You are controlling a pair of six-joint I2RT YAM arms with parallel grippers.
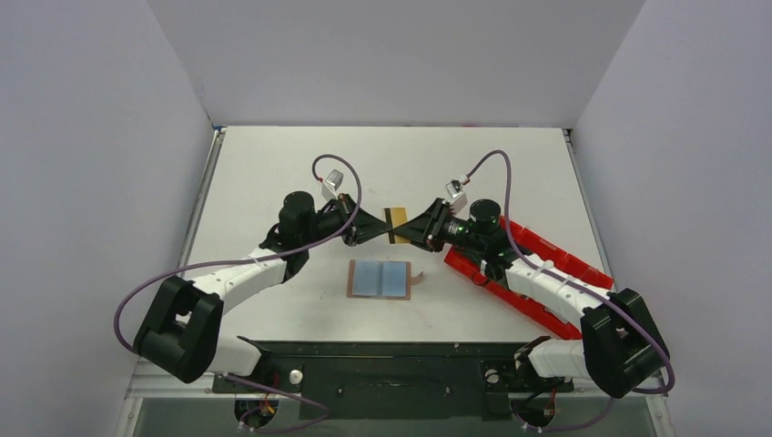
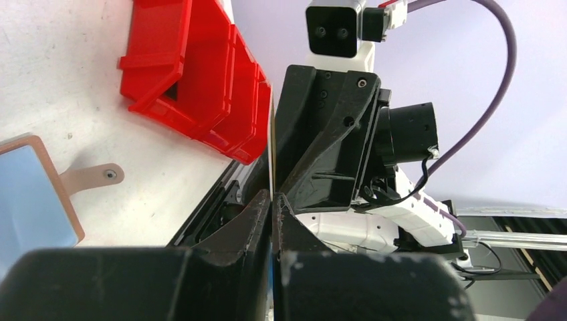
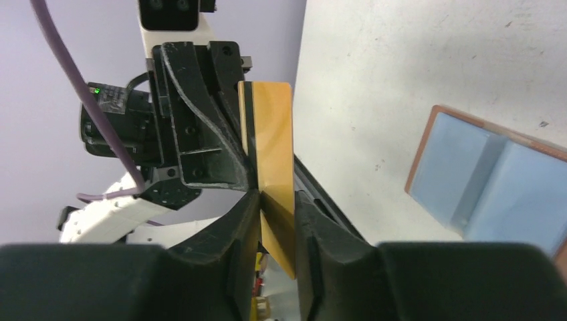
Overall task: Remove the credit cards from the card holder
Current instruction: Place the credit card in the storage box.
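The card holder (image 1: 380, 279) lies open on the table, light blue panels up, brown strap tab (image 1: 419, 273) to its right; it also shows in the left wrist view (image 2: 27, 194) and the right wrist view (image 3: 495, 184). A yellow card (image 1: 397, 225) with a dark stripe is held in the air behind it, between both grippers. My left gripper (image 1: 375, 226) is shut on the card, seen edge-on (image 2: 271, 160) at its fingertips (image 2: 257, 207). My right gripper (image 1: 411, 228) straddles the card (image 3: 271, 134); its jaws stand a little apart, and the card sits at a slant between them.
A long red plastic tray (image 1: 546, 248) lies at the right under my right arm and shows in the left wrist view (image 2: 194, 73). White walls close the table at the back and both sides. A black rail runs along the near edge (image 1: 391, 364).
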